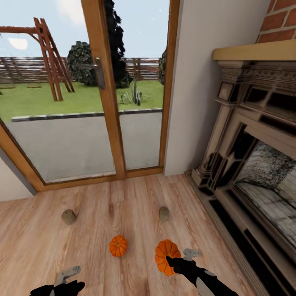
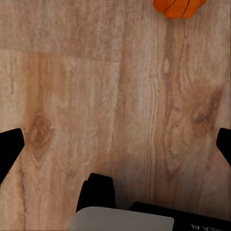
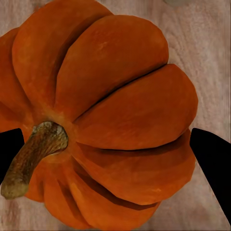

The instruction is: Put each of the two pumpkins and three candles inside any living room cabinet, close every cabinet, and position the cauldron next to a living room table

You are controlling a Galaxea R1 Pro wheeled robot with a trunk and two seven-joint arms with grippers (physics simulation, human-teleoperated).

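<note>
I see a big glass door point(image 1: 82, 94) far ahead and a fireplace point(image 1: 255, 152) on the right. My right gripper point(image 1: 172, 260) is holding the bigger pumpkin point(image 1: 165, 254) above the wood floor point(image 1: 123, 230), fingers wide on each side of it. My left gripper point(image 1: 61, 283) hangs low with fingers wide, holding nothing. The smaller pumpkin point(image 1: 118, 246) sits just left of the bigger one. Two candles point(image 1: 68, 216) point(image 1: 164, 213) stand farther off.

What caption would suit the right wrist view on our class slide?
Right gripper holding the larger pumpkin above the wooden floor, fingertips on either side.
</note>
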